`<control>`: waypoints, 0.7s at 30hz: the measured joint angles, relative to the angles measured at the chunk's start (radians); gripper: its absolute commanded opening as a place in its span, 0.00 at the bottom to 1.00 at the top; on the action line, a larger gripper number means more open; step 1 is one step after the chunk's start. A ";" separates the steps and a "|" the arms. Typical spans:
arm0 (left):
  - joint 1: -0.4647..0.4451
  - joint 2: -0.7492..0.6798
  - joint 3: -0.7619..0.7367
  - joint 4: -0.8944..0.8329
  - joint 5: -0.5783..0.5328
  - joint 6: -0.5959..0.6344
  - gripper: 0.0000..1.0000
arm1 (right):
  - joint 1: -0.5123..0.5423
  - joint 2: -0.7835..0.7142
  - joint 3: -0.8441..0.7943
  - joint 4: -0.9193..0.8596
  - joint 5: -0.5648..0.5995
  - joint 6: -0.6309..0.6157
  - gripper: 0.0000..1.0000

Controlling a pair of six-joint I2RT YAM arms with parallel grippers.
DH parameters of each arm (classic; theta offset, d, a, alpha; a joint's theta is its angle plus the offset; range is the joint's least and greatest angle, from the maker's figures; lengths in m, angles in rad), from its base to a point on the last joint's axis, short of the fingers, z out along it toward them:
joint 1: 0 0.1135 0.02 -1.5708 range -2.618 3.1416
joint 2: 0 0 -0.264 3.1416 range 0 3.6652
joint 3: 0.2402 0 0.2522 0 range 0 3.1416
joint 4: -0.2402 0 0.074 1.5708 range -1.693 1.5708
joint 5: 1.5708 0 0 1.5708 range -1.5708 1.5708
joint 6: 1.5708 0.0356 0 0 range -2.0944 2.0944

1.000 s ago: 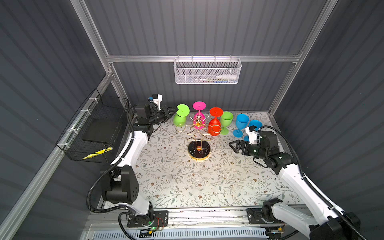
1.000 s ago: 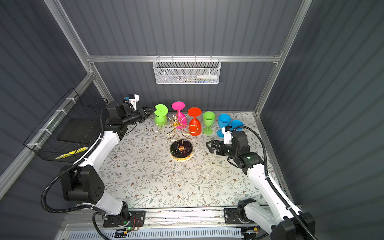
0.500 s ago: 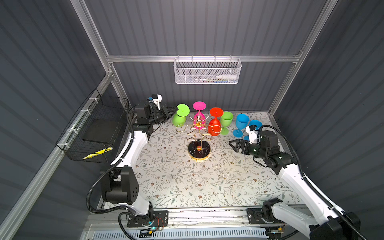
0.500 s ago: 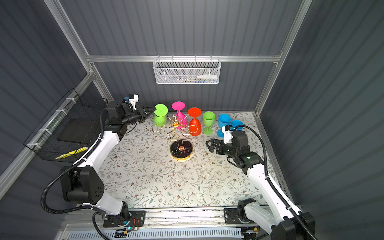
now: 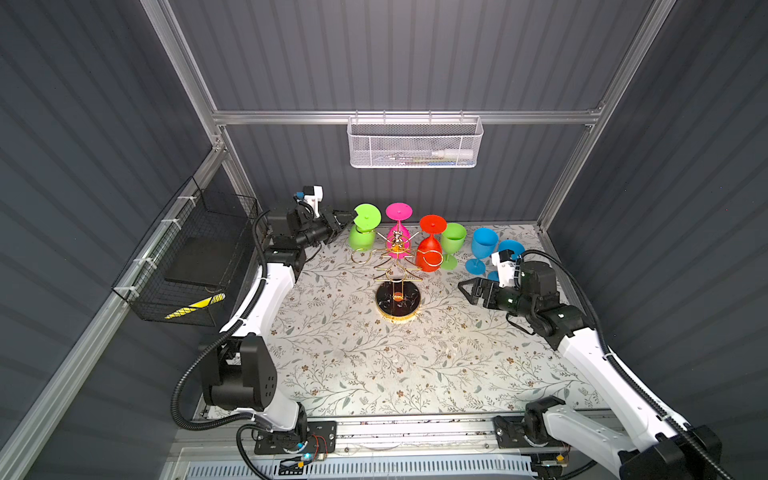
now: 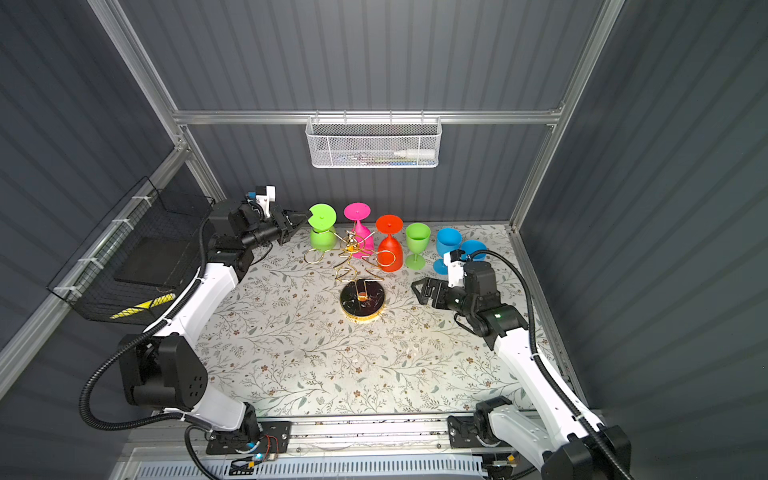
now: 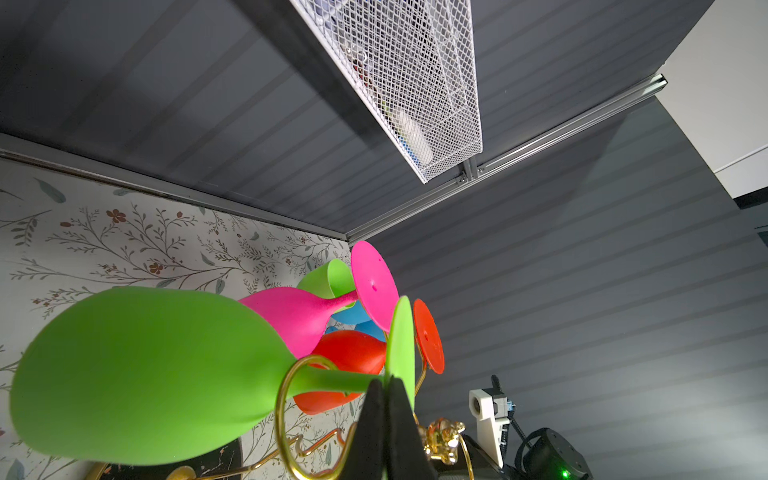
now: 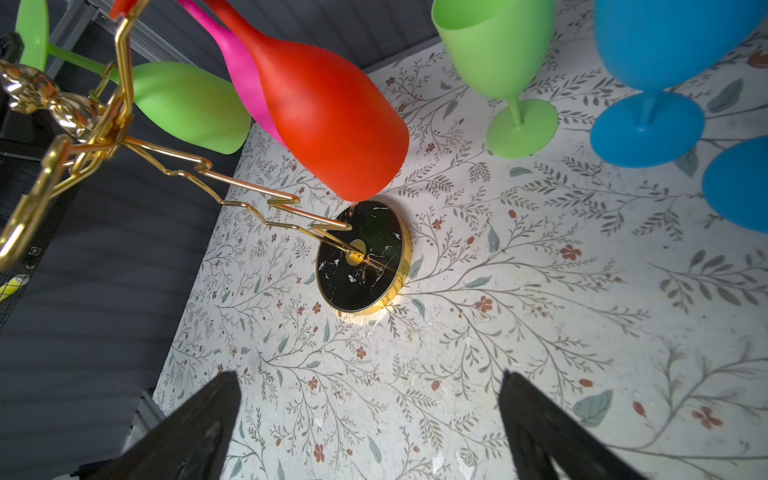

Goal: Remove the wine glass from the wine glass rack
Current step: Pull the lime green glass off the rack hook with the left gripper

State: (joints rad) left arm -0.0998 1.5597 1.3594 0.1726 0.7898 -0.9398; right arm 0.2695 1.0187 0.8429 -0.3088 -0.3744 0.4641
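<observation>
Floral bench [image 5: 353, 353], gold wire wine glass rack [image 5: 398, 300]: raised left fingers [image 7: 376, 419] clamp a lime-green plastic wine glass [image 7: 145, 374] by its foot, stem partly hidden; right fingers [image 8: 195, 428] hover apart.

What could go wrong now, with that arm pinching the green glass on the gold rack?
1. The left hand pinches only the thin foot edge of the green glass; it might slip or twist free.
2. Its stem sits in a wire loop of the rack; a crooked pull could snag and tip the rack.
3. The pink glass and red glass hang close by and could get knocked.
</observation>
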 measured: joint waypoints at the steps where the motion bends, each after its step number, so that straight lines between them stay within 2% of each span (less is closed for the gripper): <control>1: 0.000 0.000 0.000 0.000 0.001 0.000 0.00 | 0.000 -0.001 0.000 0.000 0.000 0.000 0.99; 21: -0.016 -0.024 -0.029 -0.039 0.008 0.012 0.00 | 0.002 -0.011 0.000 -0.002 0.000 0.004 0.99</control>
State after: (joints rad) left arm -0.1154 1.5352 1.3304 0.1337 0.7979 -0.9279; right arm 0.2714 1.0077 0.8429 -0.3111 -0.3744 0.4683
